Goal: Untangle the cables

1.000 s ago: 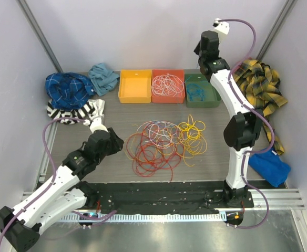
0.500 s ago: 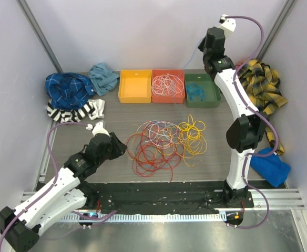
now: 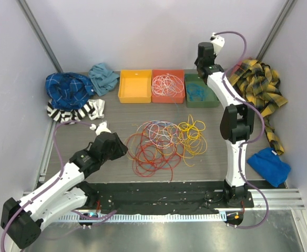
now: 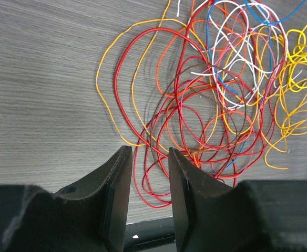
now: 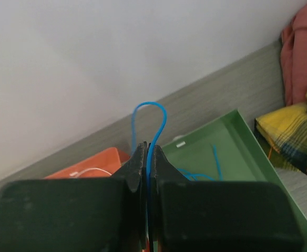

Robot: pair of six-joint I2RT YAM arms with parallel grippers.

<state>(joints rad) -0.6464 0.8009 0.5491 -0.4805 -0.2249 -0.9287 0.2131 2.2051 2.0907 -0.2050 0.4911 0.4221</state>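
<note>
Delivery step: right jaws clenched on blue cable [image 5: 149, 110] over green tray [image 5: 232, 152] at far edge of surface [image 3: 116, 118]; next move is likely to release it there. Left jaws parted, empty, by tangled cables [image 3: 166, 142] mid-surface.

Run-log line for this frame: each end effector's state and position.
left end effector: open, low at near-left edge of cable tangle | right end effector: shut on blue cable, raised near green bin

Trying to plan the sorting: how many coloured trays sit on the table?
3, in a row at the far edge: the yellow tray on the left, the orange-red tray in the middle holding pale cables, the green tray on the right holding blue cable.
</note>
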